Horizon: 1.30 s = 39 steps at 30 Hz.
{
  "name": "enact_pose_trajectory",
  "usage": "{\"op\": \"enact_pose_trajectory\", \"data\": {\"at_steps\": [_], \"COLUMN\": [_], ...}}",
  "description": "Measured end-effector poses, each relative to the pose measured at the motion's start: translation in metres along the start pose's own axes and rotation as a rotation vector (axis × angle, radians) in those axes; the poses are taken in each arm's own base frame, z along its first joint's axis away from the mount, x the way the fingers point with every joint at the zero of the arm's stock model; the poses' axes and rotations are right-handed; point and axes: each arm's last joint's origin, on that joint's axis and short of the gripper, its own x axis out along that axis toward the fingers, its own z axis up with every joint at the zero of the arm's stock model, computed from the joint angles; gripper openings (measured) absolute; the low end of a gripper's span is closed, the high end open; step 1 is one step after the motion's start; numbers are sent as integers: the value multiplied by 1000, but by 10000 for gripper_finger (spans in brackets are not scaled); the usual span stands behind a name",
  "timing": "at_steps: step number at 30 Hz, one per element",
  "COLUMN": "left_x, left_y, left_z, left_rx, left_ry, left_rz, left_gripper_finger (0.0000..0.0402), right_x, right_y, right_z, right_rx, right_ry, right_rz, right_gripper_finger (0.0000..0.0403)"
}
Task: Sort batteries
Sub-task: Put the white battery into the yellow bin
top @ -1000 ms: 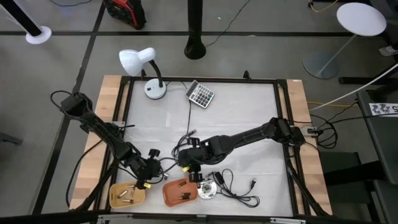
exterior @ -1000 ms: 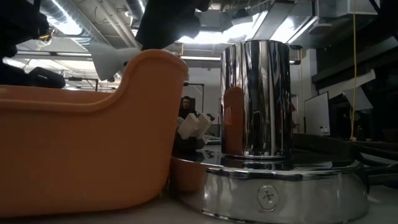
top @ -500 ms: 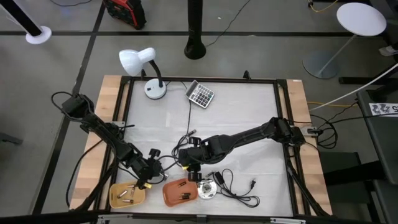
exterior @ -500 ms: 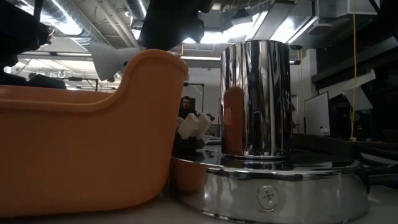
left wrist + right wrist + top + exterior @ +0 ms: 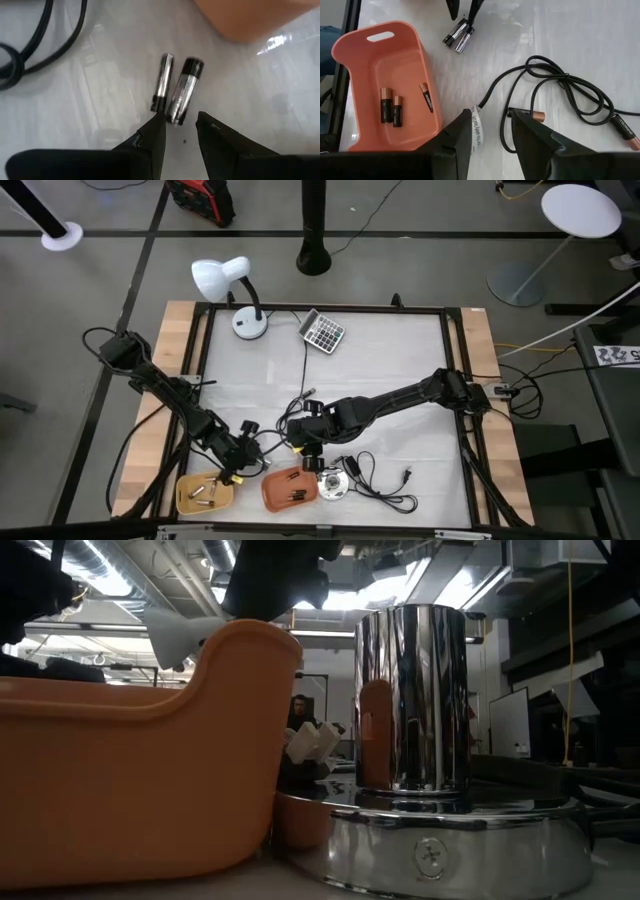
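Two batteries lie side by side on the table, one thin [image 5: 162, 82] and one thicker [image 5: 185, 91]; the right wrist view shows the same pair [image 5: 457, 35] beside the orange bin [image 5: 355, 75]. My left gripper [image 5: 179, 125] [image 5: 240, 463] is open just above them, its fingertips on either side of the thicker battery's near end; whether they touch I cannot tell. The orange bin [image 5: 290, 488] holds three dark batteries [image 5: 395, 107]. The yellow bin [image 5: 205, 493] holds several silvery ones. My right gripper [image 5: 490, 125] [image 5: 303, 448] is open over the cable by the orange bin.
A black cable [image 5: 560, 80] with a white label [image 5: 477, 127] loops on the table beside the orange bin. A chrome cylinder on a round base [image 5: 412, 700] [image 5: 333, 485] stands to its right. A white lamp [image 5: 230, 285] and a calculator [image 5: 323, 332] sit at the far edge.
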Motion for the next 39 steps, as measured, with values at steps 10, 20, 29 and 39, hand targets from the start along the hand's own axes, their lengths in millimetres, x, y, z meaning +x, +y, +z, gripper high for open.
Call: {"op": "enact_pose_trajectory", "data": {"at_steps": [10,20,29,39], "left_x": [0,-1,3,23], "left_y": [-1,-9,-8,-14], "left_z": [3,1,3,-3], "left_rx": [-10,-3,0,31], "left_ry": [-30,-33,-45,6], "left_rz": [-12,-38,-31,-49], "left_gripper_finger": [102,102,102,102], "right_x": [0,0,0,0], "right_y": [0,0,0,0], "right_z": [0,0,0,-1], "right_rx": [0,0,0,-1], "right_ry": [0,1,1,7], "right_rz": [0,0,1,-1], "right_gripper_finger": [133,133,133,133]}}
